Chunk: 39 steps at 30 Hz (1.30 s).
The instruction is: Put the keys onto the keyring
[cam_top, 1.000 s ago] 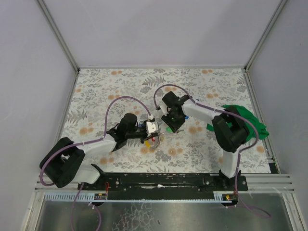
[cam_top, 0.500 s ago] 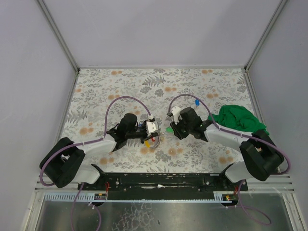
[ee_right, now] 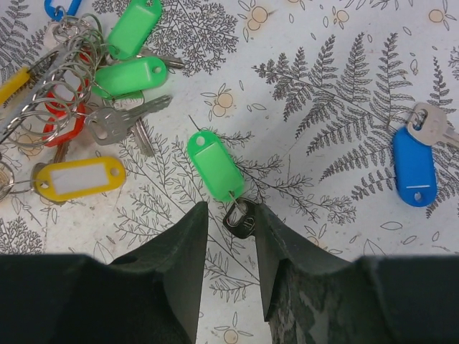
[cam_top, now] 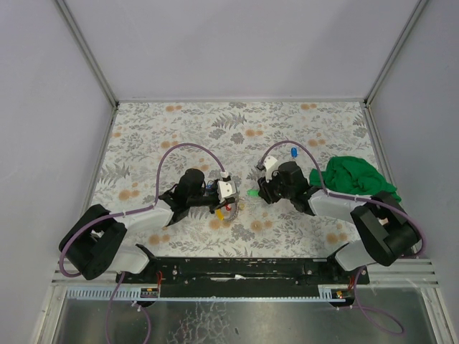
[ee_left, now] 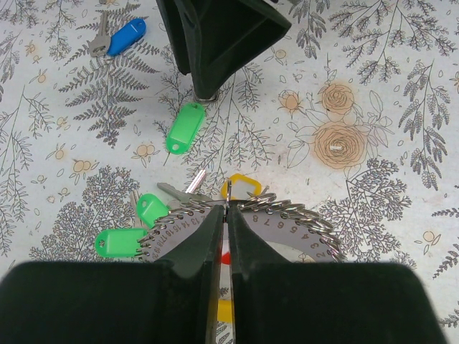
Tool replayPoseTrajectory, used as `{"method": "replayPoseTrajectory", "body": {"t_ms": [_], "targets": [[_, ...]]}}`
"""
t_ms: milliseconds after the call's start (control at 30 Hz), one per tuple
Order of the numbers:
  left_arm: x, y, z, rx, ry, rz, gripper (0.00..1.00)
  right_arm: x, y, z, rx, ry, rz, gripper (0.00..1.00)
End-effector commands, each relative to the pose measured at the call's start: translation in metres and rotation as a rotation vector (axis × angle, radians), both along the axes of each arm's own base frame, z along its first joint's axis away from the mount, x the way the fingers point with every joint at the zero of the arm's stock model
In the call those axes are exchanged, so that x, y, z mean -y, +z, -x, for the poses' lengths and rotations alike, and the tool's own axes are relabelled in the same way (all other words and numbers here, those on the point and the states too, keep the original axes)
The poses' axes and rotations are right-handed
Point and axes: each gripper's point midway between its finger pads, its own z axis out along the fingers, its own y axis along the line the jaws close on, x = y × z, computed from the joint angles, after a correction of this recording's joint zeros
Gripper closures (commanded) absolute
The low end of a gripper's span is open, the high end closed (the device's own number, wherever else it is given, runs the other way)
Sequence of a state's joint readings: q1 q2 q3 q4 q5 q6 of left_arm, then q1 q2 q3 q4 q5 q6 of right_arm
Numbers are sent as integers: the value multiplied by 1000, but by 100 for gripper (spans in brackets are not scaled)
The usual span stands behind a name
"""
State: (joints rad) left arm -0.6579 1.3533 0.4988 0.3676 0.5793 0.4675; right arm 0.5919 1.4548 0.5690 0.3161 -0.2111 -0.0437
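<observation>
One green-tagged key (ee_right: 215, 166) lies between the parted right jaws; left jaws clamp the keyring (ee_left: 283, 212).

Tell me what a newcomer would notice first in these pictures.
The bright bunch of tagged keys on the keyring at the centre of the table, with the left gripper shut on the ring. Beside it, the right gripper straddles a loose green-tagged key. A crumpled green cloth lies at the right edge.
</observation>
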Motion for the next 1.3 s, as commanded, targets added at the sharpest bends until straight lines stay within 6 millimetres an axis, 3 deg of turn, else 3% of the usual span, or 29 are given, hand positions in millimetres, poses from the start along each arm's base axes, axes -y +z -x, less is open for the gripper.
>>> {"method": "replayPoseTrajectory", "body": {"t_ms": [0, 267, 533, 733, 1000, 1267], "targets": [[8, 24, -13, 68, 4, 63, 98, -11, 7, -11, 25, 9, -64, 60], [9, 24, -12, 66, -2, 64, 98, -12, -8, -8, -43, 10, -39, 63], [9, 25, -12, 66, -2, 63, 98, -23, 3, -1, -80, 39, -98, 77], [9, 25, -11, 66, -4, 65, 99, -26, 6, -1, -66, 31, -125, 77], [9, 26, -11, 67, -4, 66, 99, -12, 9, -13, 52, -67, -82, 75], [9, 26, -11, 66, -5, 67, 99, -17, 3, -1, 96, -25, -71, 75]]}}
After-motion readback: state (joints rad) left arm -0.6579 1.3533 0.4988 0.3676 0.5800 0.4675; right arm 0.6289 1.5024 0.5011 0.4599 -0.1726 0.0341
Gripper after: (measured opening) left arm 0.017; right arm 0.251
